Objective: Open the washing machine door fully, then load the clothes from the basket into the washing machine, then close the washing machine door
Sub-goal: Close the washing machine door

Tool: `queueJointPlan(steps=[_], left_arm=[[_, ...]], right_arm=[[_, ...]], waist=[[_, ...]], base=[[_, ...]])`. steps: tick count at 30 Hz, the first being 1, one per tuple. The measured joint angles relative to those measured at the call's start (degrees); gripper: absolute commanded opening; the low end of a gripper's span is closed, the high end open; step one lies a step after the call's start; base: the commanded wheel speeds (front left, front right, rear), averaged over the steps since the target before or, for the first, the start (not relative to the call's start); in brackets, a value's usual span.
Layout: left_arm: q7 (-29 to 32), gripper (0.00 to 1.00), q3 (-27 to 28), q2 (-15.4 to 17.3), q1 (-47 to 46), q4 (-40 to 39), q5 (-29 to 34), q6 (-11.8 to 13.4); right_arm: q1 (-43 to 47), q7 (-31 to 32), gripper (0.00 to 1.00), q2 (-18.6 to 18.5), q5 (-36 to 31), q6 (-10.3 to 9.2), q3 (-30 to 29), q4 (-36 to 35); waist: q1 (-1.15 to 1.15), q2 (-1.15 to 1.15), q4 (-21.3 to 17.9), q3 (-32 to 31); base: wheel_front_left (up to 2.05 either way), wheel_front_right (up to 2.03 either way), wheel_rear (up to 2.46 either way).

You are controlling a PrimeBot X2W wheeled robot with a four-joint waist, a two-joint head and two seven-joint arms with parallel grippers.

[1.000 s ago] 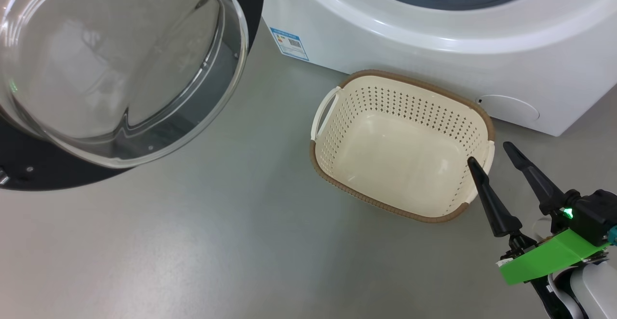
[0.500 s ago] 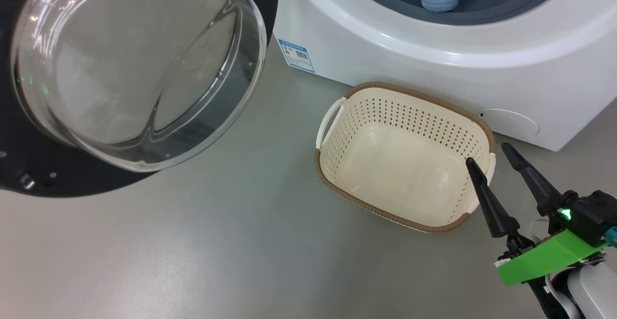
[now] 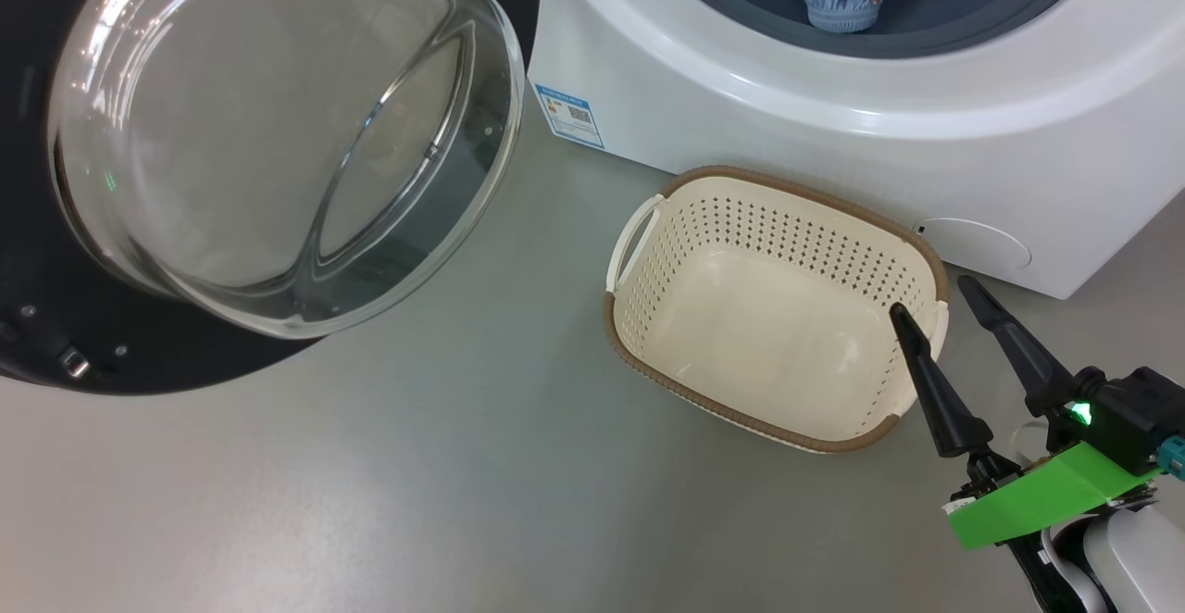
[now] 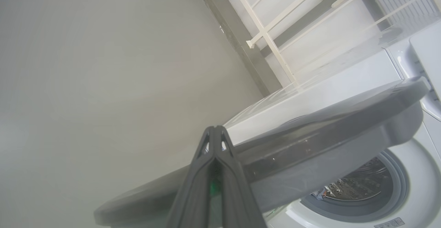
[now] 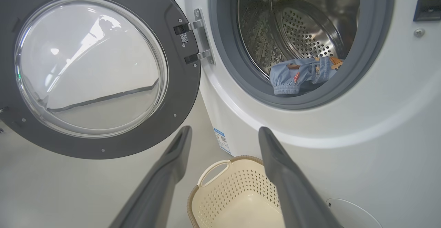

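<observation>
Now: loading looks finished to me, and closing the door is the step left.
Right gripper [image 3: 929, 296]: my fingers are spread wide and hold nothing. It hovers low in front of the washing machine [image 3: 833, 122], with one tip over the basket's end rim.
Left gripper [image 4: 214, 128]: my fingers are pressed together with nothing between them. It sits out to the hinge side of the machine, and the open door's rim runs edge-on just beyond the tips. I cannot tell whether they touch.
Basket [image 3: 787, 233]: it stands on the floor [image 3: 463, 483] just in front of the machine's base, near the blue label [image 3: 568, 115]. There are no clothes in it.
Door [image 5: 93, 66]: it stands wide open on the hinge [image 5: 201, 38] at the side of the machine's opening, with the glass bowl facing out.
Door, handling (judgement): it is rigid and likely heavy for its size. The gloss and glass are slippery, and the bowl is the fragile part. I would push flat on the black rim at the edge farthest from the hinge, never on the glass.
Clothes [image 5: 299, 74]: they lie inside the machine's drum [image 5: 303, 31], low at the front, with a gathered cuff on the grey-blue seal [image 5: 227, 66].
Clothes, handling (judgement): they are soft, light and limp, so a pinch on any fold would lift them.
Risk: the cuff could get trapped between door and seal, so I would nudge it deeper first.
</observation>
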Motion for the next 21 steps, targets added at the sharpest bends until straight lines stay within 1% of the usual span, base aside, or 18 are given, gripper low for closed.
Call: queueJointPlan(steps=[12, 21], left_arm=[[5.1, 0.0, -0.3, 0.5, 1.6, -2.1, -2.0, 0.2], [9.4, 0.0, -1.8, 0.0, 2.1, -3.4, -3.0, 0.2]], right_arm=[[0.0, 0.0, 1.0, 0.4, 0.0, 0.0, 0.0, 0.2], [1.0, 0.0, 1.0, 0.9, 0.0, 0.0, -0.8, 0.3]], waist=[[0.0, 0.0, -0.3, -1.2], [0.0, 0.0, 0.2, -2.9]], base=[[0.0, 0.0, 0.0], [0.0, 0.0, 0.0]])
